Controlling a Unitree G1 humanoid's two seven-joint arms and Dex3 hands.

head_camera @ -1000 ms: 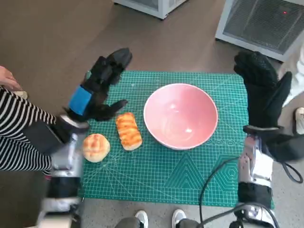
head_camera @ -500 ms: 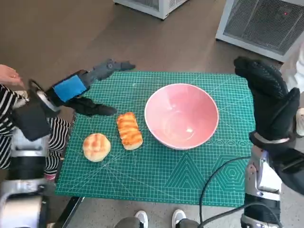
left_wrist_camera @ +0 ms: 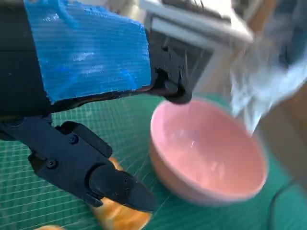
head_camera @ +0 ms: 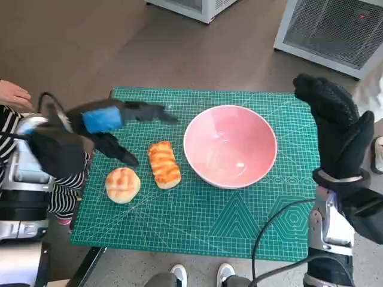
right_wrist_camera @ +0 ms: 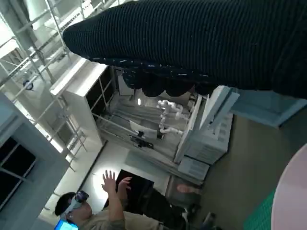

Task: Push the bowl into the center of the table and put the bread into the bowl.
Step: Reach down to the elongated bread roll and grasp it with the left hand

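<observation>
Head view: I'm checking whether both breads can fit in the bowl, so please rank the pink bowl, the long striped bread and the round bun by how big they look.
1. Pink bowl, by far the largest.
2. Long striped bread and round bun: too alike to rank; the bread is longer, the bun wider.

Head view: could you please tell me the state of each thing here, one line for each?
Pink bowl: upright, empty, on the green mat, nothing touching it.
Long striped bread: lying on the mat beside the bowl, not held.
Round bun: lying on the mat, not held.
Left robot hand: fingers spread above the mat, holding nothing.
Right robot hand: raised at the mat's edge, holding nothing.
</observation>
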